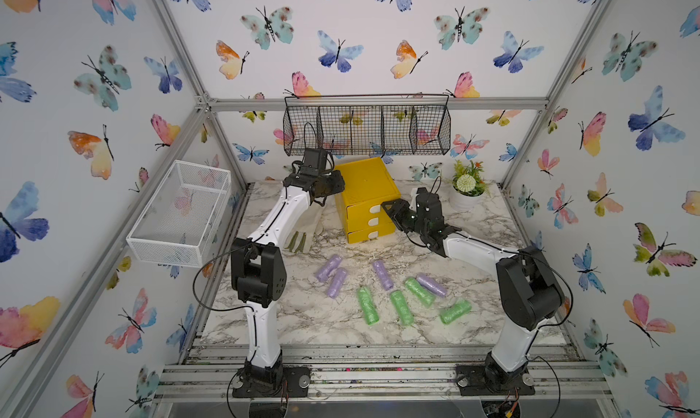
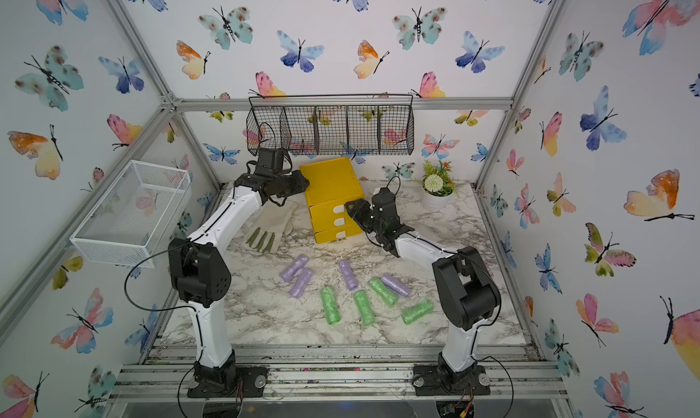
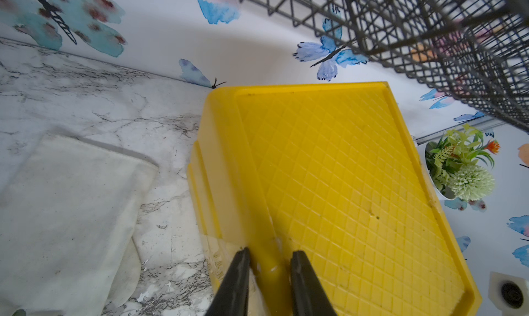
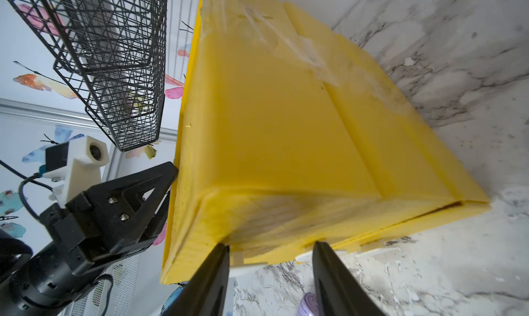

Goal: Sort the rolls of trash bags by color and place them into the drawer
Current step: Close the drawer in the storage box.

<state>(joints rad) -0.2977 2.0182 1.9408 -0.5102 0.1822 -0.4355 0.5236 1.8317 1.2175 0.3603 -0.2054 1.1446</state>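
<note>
At the back of the desk (image 1: 303,321), the yellow drawer chest (image 1: 365,181) stands with all three drawers looking shut. Both arms are at the chest, not at the rolls.

The left jaws are nearly together, pinched on the raised rim (image 3: 266,243) at the chest's top edge, with one on each side of the ridge. I judge this a bracing hold, so that the light plastic chest does not slide or tip when a drawer is tugged.

The right jaws stand partly open and hold nothing. They are lined up at the chest's front, with the white tab handle (image 4: 246,264) of what looks like the top drawer between them or just short of them. The wrist view does not settle whether they touch it. That spacing suits closing on the tab and pulling outward.

Toward the front of the desk, well apart from the chest, lie four purple rolls (image 1: 328,267) and four green rolls (image 1: 367,305). They are loose and partly mixed: one purple roll (image 1: 432,284) rests just beside a green one (image 1: 419,291). No pink roll is in view. By my reading, sorting waits on an opened drawer.
</note>
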